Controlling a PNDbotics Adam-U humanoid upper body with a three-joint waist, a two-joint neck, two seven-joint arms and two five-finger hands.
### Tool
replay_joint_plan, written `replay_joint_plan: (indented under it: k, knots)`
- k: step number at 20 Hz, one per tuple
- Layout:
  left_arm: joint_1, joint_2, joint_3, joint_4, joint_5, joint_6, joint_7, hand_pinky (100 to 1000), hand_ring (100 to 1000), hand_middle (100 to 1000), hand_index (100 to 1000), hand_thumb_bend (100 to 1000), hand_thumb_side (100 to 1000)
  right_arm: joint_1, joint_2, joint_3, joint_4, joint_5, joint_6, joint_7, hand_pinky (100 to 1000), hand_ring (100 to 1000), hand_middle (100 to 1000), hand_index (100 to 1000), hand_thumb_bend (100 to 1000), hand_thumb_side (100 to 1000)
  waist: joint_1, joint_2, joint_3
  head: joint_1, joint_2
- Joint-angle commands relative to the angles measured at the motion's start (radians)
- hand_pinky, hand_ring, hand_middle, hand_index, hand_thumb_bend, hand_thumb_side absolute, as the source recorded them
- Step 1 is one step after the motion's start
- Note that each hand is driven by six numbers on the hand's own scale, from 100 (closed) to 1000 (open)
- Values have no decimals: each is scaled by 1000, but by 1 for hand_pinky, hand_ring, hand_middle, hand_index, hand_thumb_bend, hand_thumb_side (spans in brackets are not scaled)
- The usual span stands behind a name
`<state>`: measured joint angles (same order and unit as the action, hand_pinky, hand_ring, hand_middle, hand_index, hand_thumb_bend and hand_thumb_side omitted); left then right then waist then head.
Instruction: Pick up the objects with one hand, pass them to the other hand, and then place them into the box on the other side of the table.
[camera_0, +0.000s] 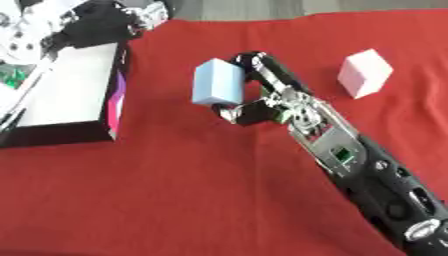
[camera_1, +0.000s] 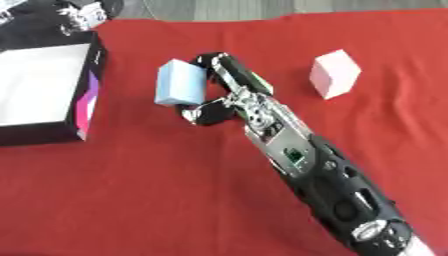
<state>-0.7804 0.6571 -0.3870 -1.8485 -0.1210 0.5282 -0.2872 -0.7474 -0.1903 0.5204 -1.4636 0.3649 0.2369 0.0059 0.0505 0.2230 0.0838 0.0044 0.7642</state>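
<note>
Covering the table, red cloth (camera_0: 175, 200); grey floor (camera_0: 262, 7) beyond.

Right hand (camera_1: 229, 95) fingers (camera_1: 210, 61) curled round light blue block (camera_1: 179, 82); pink block (camera_1: 334, 74) apart.

Light blue block (camera_0: 218, 81) upright mid-cloth, pinched in right hand (camera_0: 262, 95); pale pink block (camera_0: 364, 73) tilted, well right; white-floored black box (camera_0: 66, 95) far left.
</note>
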Motion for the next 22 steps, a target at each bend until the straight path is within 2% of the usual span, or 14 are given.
replay_joint_plan:
  k: [1, 4, 10, 15, 18, 21, 22]
  knots:
    - [-34, 3, -9, 3, -41, 3, -49, 800, 1000, 794, 775, 329, 680, -15, 11, -5, -2, 8, -7, -20, 715, 684, 541, 568, 185, 100, 11, -34, 3, -2, 6]
    - [-49, -5, -17, 13, -79, 5, -95, 814, 1000, 793, 786, 368, 635, -17, 15, -4, -2, 3, -12, -33, 713, 683, 540, 566, 178, 100, 10, -35, 3, -3, 6]
    - [-76, -24, -41, 55, -178, 19, -175, 815, 1000, 795, 802, 371, 609, -17, 27, -1, -6, -31, -15, -77, 702, 682, 538, 565, 146, 100, 10, -37, 3, -2, 5]
    - [-103, -40, -72, 96, -260, 6, -244, 820, 1000, 800, 818, 383, 569, -15, 40, 13, 0, -85, -26, -125, 696, 682, 536, 563, 124, 100, 12, -37, 5, -4, 5]
    - [-116, -49, -87, 116, -300, -11, -283, 827, 1000, 805, 831, 427, 526, -16, 46, 23, 5, -110, -35, -137, 696, 682, 535, 563, 114, 100, 12, -37, 5, -3, 4]
    - [-127, -59, -98, 137, -343, -35, -324, 835, 997, 811, 847, 509, 490, -18, 52, 31, 11, -124, -41, -139, 696, 682, 534, 561, 110, 100, 12, -37, 5, -3, 1]
    - [-130, -62, -100, 142, -357, -45, -337, 835, 997, 811, 847, 509, 490, -18, 54, 34, 12, -126, -42, -138, 696, 682, 534, 561, 110, 100, 12, -37, 5, -2, 0]
